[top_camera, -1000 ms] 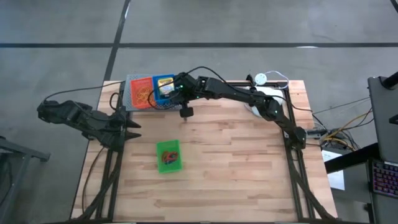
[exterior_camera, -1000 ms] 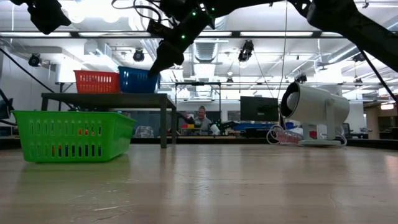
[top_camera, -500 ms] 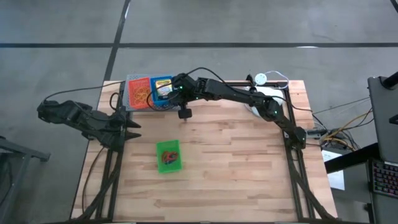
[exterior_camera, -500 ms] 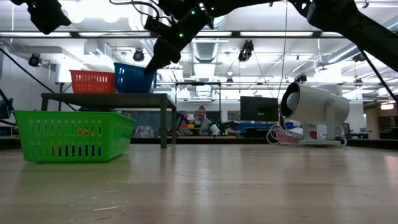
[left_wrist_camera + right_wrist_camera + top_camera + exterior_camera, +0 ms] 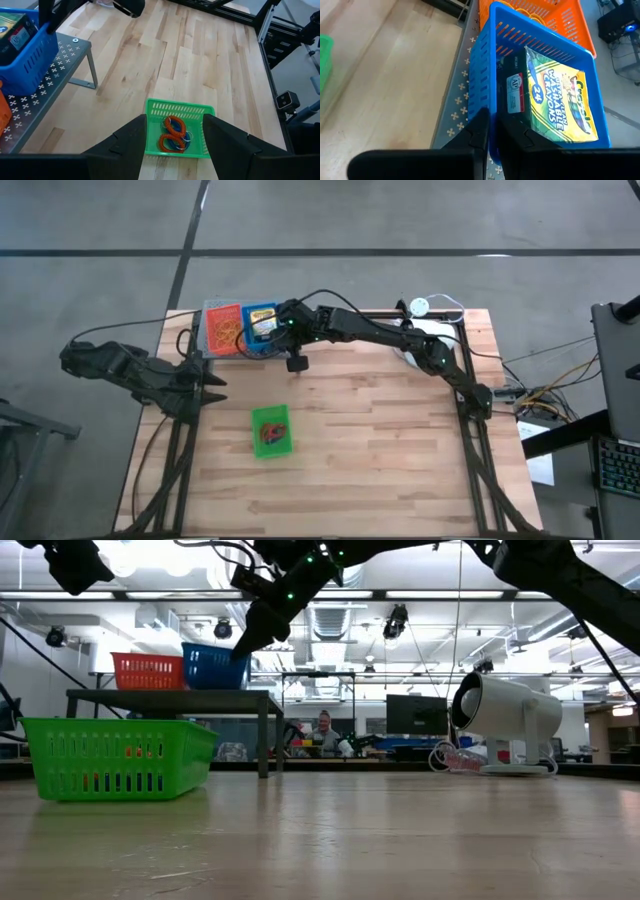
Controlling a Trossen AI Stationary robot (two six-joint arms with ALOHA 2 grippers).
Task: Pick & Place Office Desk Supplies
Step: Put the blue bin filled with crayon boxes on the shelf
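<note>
Shifted along the rack, blue basket (image 5: 540,65) remains pinched (rim only) by right hand (image 5: 492,132).

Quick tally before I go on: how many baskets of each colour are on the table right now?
Green basket: 1
Blue basket: 1
Orange basket: 1
Total: 3 baskets
</note>
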